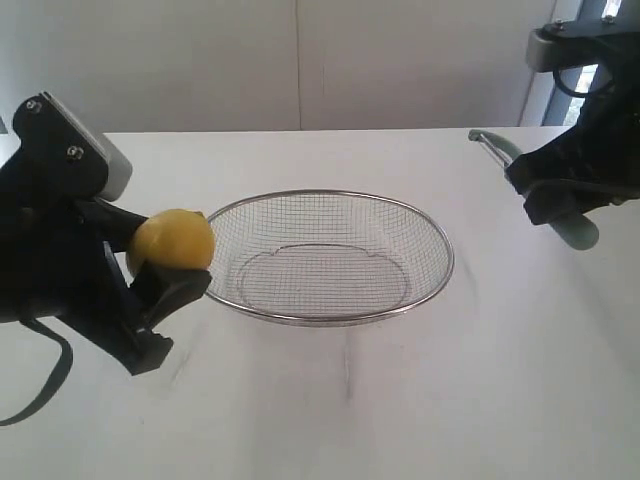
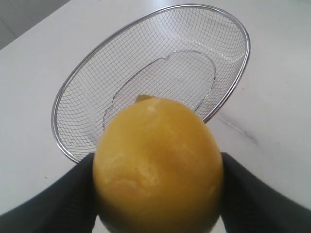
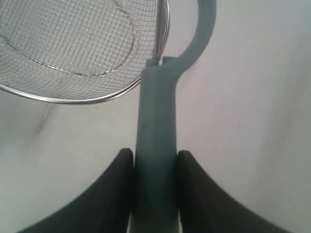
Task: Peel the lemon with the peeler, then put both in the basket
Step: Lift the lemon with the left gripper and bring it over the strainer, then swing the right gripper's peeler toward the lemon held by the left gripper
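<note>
My left gripper (image 1: 168,255) is shut on the yellow lemon (image 1: 172,240), holding it just off the left rim of the wire-mesh basket (image 1: 437,240). From the left wrist, the lemon (image 2: 158,165) fills the view between both black fingers (image 2: 58,204), with the basket (image 2: 77,82) beyond it. At the right, my right gripper (image 1: 560,190) is shut on the teal-green peeler (image 1: 500,145), raised above the table to the right of the basket. The right wrist view has the peeler handle (image 3: 155,121) pinched between both fingers (image 3: 116,189), and the basket rim (image 3: 87,99) lies past it.
The basket holds nothing and sits mid-table on the white surface (image 1: 350,400). A white wall runs behind the table's far edge. The black left arm body (image 1: 50,250) fills the left side of the exterior view.
</note>
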`<state>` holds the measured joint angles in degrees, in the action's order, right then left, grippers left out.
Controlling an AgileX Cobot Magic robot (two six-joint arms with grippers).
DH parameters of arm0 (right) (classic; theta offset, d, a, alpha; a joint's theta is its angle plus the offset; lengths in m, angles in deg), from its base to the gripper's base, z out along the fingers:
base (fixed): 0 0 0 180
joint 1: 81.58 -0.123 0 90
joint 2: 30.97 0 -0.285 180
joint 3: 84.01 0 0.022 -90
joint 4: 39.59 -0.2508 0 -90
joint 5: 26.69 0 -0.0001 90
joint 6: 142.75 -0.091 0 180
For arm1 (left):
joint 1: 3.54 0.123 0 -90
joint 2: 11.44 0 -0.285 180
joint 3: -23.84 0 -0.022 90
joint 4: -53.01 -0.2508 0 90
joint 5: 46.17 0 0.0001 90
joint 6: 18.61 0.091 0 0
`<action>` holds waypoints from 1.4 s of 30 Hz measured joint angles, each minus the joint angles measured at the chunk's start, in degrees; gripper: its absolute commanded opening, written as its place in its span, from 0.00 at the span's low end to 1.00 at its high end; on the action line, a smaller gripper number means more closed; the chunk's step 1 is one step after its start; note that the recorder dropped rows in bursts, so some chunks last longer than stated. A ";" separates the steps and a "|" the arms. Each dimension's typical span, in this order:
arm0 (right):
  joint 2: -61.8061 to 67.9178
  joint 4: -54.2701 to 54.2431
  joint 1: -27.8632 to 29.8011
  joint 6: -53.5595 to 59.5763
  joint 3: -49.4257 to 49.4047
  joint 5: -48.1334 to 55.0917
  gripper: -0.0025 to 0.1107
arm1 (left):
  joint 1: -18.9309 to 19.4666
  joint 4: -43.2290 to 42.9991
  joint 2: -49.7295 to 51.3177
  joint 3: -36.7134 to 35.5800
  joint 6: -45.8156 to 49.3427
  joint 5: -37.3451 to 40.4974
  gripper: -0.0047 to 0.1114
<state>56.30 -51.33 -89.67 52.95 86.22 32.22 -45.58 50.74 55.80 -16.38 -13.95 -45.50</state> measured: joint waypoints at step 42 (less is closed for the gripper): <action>0.00 -1.59 0.00 -2.40 0.00 -10.07 0.05 | 0.00 0.00 0.10 0.00 -3.02 -5.12 0.04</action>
<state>56.30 -52.91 -89.67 50.55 86.22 22.15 -45.58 50.74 55.89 -16.38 -16.96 -50.63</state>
